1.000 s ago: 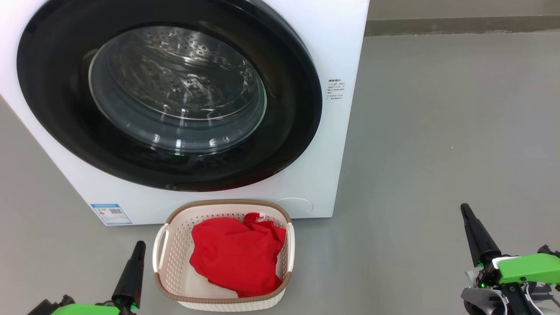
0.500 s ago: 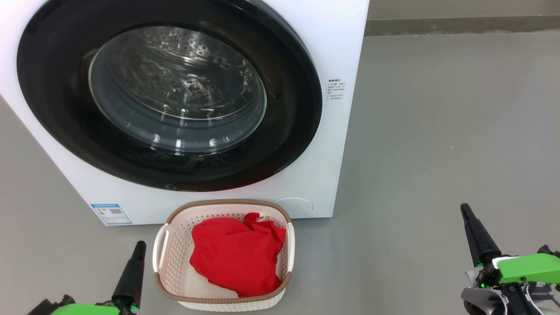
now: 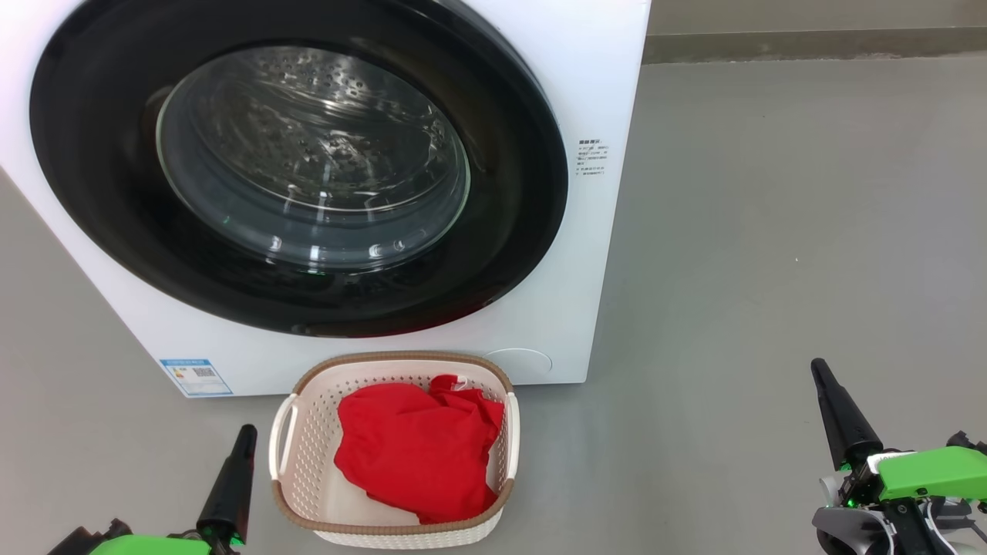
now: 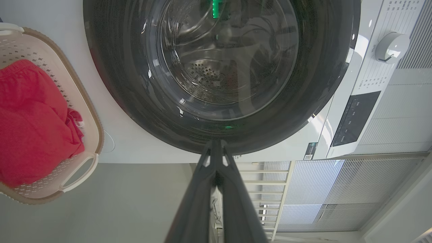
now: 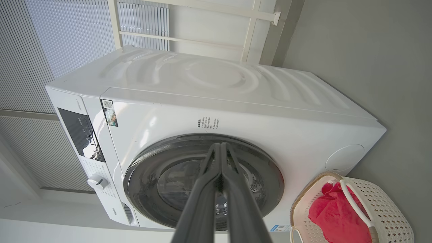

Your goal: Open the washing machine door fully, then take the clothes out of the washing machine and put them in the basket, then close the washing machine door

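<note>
The white washing machine stands ahead with its black-rimmed door closed flat against the front; through the glass I see bare steel drum. On the floor before it sits the cream basket, and the red clothes lie inside it. My left gripper is shut, held up in the air, just left of the basket in the head view. My right gripper is shut, far to the right over bare floor. The wrist views show each pair of fingers pressed together and holding nothing.
Grey floor stretches open to the right of the machine, up to a skirting strip at the back. A control panel and knob sit on the machine's upper front. Slatted wall panels stand behind the machine.
</note>
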You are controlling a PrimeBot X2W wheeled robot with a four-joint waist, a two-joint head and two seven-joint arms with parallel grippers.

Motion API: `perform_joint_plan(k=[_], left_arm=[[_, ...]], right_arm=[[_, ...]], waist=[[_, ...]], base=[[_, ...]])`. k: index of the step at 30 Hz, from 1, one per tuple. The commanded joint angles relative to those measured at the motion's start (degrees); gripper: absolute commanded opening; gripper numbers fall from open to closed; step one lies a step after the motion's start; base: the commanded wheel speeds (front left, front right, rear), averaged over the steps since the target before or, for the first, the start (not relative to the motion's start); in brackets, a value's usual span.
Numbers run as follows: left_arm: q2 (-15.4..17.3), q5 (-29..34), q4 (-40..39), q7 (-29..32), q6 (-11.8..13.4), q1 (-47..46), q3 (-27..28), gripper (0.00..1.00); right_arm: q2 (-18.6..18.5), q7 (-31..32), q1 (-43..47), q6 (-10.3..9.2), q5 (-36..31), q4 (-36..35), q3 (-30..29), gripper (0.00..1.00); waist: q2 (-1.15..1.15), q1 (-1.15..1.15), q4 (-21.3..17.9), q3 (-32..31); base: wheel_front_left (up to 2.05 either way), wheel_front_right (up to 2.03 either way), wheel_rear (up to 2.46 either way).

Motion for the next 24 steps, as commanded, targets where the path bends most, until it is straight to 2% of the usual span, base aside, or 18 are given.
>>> perform_joint_plan(k=[1, 24], left_arm=[[0.7, -0.3, -1.2, 0.3, -0.4, -2.4, 2.1, 0.0], [0.7, -0.3, -1.2, 0.3, -0.4, -2.4, 2.2, 0.0]], right_arm=[[-0.2, 0.2, -2.4, -0.04, 0.1, -1.7, 0.7, 0.0], [-0.2, 0.3, -2.4, -0.04, 0.0, -1.7, 0.6, 0.0]], waist=[[0.0, 0.0, 0.0, 0.0], [0.0, 0.0, 0.0, 0.0]], base=[[0.0, 0.0, 0.0], [0.0, 0.0, 0.0]])
